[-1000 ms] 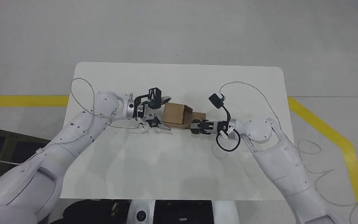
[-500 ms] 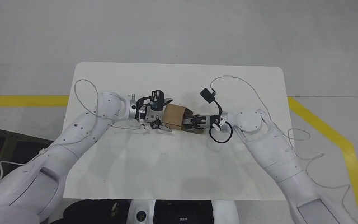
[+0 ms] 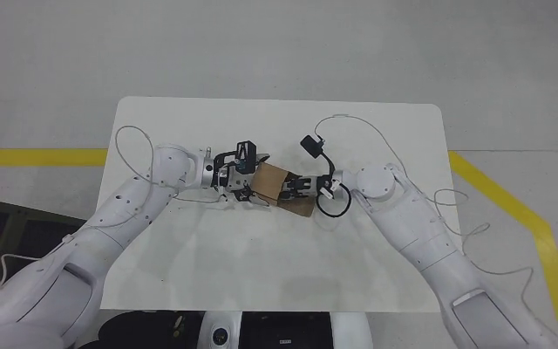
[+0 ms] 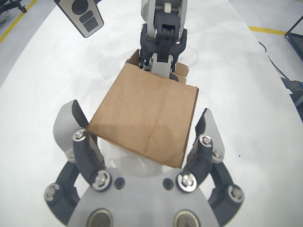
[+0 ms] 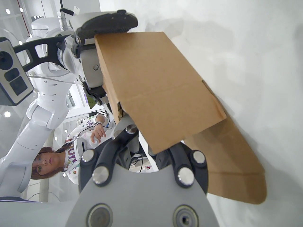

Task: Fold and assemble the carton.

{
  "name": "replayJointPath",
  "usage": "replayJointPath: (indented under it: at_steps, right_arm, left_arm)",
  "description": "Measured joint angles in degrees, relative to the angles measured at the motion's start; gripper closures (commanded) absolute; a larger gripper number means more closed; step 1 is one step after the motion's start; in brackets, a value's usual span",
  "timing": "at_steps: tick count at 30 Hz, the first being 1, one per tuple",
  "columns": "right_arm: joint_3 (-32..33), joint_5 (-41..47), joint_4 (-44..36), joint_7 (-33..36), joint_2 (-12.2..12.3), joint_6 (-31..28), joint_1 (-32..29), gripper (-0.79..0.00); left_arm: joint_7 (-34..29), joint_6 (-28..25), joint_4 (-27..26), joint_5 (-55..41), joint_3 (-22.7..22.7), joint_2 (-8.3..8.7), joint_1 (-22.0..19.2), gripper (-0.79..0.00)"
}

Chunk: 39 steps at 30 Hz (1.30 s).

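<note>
A part-erected brown corrugated-cardboard carton is seen at the middle of a white table. It is judged light, stiff across its panels and easily crushed, and is best held at panel edges. The left gripper is spread wide astride its near end. In the left wrist view the right gripper is seen pinched narrow on the far top edge. In the right wrist view a loose flap is shown sticking out above the table.

A white desk with rounded corners stands on a pale grey floor. At 9 o'clock from the desk a yellow line runs along the floor. At 3 o'clock a second yellow stripe slants away.
</note>
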Motion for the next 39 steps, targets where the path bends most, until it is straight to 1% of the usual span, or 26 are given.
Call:
replayJointPath:
  at_steps: [4,9,17,21,24,28,35,39]
  right_arm:
    - [1.03,-0.12,-0.16,0.25,0.30,-0.94,-0.47,0.000]
    - [4.64,-2.08,-4.07,0.62,1.93,-0.39,-3.52,0.000]
    - [11.59,-6.59,-14.45,1.92,4.87,3.78,-9.82,0.000]
    - [13.61,-8.54,-17.30,1.79,5.63,5.73,-11.18,0.000]
    - [14.19,-9.20,-17.12,1.61,5.81,6.16,-10.74,0.000]
    - [13.31,-9.69,-14.86,1.36,5.54,6.15,-8.74,0.000]
    - [9.04,-10.24,-10.00,2.75,4.33,6.06,-4.11,0.000]
    - [7.43,-9.82,-8.57,4.59,3.92,6.09,-2.92,0.000]
  left_arm:
    - [-0.41,0.06,-0.12,-0.30,-0.75,-0.03,0.34,-0.785]
    - [-0.68,0.60,-0.59,-0.76,-2.06,0.07,0.91,-0.785]
    - [-1.43,0.52,-1.62,-1.07,-3.77,0.28,2.11,-0.785]
    - [-1.97,0.41,-1.99,-1.01,-4.31,0.28,2.62,-0.785]
    - [-2.24,0.30,-2.15,-1.01,-4.74,0.27,2.97,-0.785]
    - [-2.62,0.16,-2.44,-0.91,-5.19,0.23,3.43,-0.785]
    - [-3.26,0.14,-3.05,-0.39,-5.92,0.14,4.12,-0.785]
    - [-3.50,0.29,-3.22,-0.09,-6.31,0.07,4.37,-0.785]
